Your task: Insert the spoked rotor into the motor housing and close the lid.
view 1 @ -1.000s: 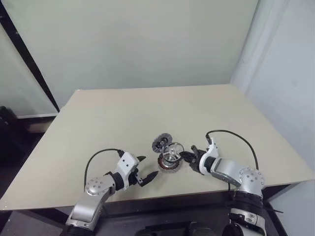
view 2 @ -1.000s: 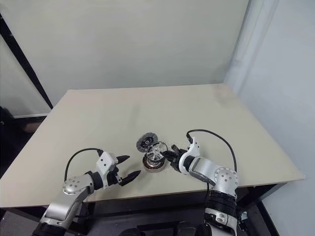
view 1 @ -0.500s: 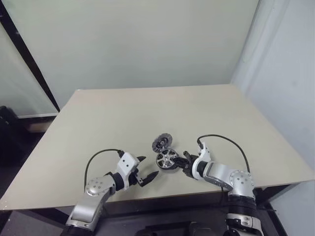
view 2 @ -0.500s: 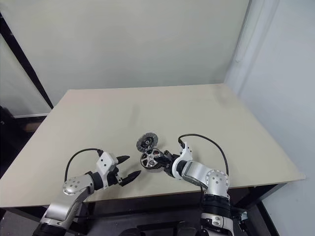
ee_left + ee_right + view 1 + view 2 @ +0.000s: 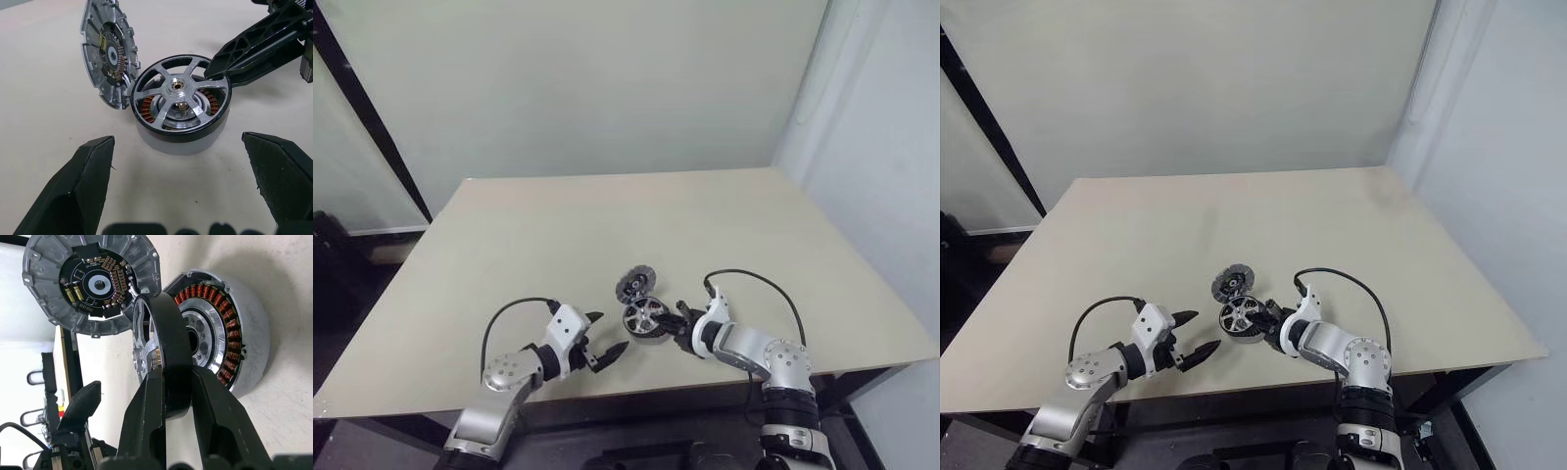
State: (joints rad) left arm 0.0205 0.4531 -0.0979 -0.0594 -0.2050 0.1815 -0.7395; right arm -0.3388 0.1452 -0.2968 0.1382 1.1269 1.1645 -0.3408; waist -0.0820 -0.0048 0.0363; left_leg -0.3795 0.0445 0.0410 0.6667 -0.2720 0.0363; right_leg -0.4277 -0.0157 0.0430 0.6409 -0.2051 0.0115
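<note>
We see the right gripper (image 5: 171, 396) clamped on the rim of the spoked rotor (image 5: 180, 98), which sits tilted over the motor housing (image 5: 230, 347) just ahead of its fingers. The lid (image 5: 108, 51) leans against the housing beyond the rotor. The left gripper (image 5: 597, 345) rests nearby, fingers spread wide, holding nothing.

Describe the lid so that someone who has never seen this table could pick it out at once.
Look at the near middle of the beige table, just ahead of the two grippers. The lid is the grey disc with a ribbed rim, tilted up against the far side of the motor housing. Unlike the housing, with its copper windings, and the spoked rotor, its face carries a dark circuit board.
</note>
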